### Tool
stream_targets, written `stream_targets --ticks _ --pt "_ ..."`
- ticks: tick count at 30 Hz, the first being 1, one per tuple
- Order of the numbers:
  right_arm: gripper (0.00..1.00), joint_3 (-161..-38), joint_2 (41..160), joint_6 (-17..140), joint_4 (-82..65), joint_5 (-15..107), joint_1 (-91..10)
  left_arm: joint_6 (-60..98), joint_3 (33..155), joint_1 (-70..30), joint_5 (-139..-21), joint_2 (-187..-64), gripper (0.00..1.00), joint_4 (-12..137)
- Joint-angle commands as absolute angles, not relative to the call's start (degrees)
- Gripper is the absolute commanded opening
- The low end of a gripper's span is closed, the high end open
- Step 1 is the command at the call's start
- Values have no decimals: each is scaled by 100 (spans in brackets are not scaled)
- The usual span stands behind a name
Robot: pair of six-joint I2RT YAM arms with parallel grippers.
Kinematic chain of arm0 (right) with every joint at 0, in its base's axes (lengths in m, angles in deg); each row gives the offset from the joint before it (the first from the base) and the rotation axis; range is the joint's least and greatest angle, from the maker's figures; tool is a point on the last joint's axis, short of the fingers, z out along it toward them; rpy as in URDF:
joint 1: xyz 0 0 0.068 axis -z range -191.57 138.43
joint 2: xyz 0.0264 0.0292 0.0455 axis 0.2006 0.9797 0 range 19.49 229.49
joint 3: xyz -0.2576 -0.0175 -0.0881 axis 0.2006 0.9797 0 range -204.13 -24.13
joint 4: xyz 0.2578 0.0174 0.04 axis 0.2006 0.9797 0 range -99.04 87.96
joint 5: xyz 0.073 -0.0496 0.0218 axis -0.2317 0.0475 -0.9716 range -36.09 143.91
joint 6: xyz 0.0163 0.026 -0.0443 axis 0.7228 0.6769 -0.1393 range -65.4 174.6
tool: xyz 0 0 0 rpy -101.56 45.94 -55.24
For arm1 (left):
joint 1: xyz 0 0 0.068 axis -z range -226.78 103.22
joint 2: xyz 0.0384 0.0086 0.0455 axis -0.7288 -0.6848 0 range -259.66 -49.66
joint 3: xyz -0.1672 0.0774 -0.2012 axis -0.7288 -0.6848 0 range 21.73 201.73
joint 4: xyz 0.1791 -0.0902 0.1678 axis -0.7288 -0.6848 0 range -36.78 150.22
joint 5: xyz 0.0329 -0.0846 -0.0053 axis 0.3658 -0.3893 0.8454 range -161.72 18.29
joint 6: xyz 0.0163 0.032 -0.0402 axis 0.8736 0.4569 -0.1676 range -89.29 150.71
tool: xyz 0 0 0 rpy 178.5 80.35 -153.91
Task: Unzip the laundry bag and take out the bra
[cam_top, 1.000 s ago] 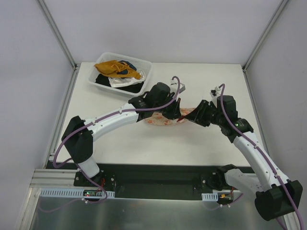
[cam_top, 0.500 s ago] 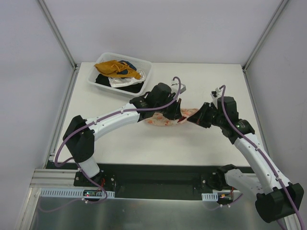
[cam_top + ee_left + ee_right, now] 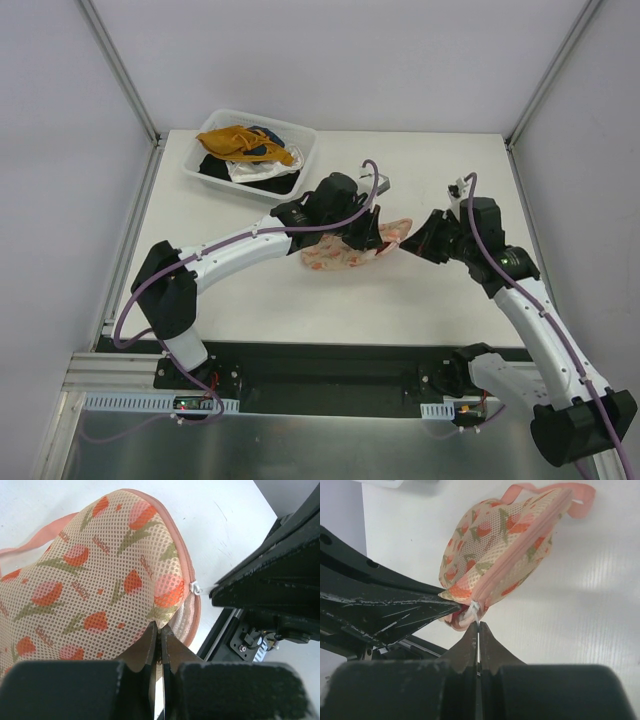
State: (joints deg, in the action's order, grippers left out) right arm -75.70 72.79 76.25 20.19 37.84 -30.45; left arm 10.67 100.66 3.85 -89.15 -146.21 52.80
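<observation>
Left fingers (image 3: 160, 632) closed tight on the laundry bag (image 3: 100, 570) — right fingers (image 3: 478, 630) pinching its zipper pull (image 3: 474, 611)

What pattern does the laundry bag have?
The laundry bag has orange-red tulips, green stems; left wrist view.

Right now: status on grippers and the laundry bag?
Left gripper shut on laundry bag mesh. Right gripper shut on zipper pull. Bag mostly zipped, bra partly seen. Clothes bin apart from bag.

We see the laundry bag (image 3: 340, 258), a pale pink mesh pouch printed with orange-red tulips, lying mid-way across the table (image 3: 300, 310) with its right end tipped up. Its pink zipper (image 3: 520, 550) looks closed along the visible rim, the white pull (image 3: 474, 608) at that raised tip.
</observation>
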Motion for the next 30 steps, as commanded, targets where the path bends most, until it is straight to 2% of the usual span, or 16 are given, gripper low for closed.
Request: stream_targets --ticks 1,11,19,20,22,24,26,30 --pt "1 -7880 7266 7236 2295 4179 -2661 1102 10048 366 -9043 -14432 0 5275" --pt "1 -8574 8153 6717 2110 3433 -1791 1366 9854 358 -9799 -14318 0 5284" --pt "1 -8583 8261 6726 1838 2746 -1737 1269 9907 358 -9747 -14344 0 5275" --pt "3 -8513 8103 6595 1933 2911 -1789 1243 9916 366 -9721 -14353 0 5275" --pt "25 -8548 7523 6306 2240 3507 -2287 1225 9916 366 -9720 -14379 0 5266" --pt "41 -8609 7198 5892 2706 4439 -2702 1190 9942 358 -9764 -14396 0 5240" --pt "45 -8557 6960 5699 2996 4835 -3046 1181 9960 358 -9817 -14405 0 5231" --pt "46 -8119 6924 5583 2998 4698 -3214 1199 9968 367 -9817 -14440 0 5213"
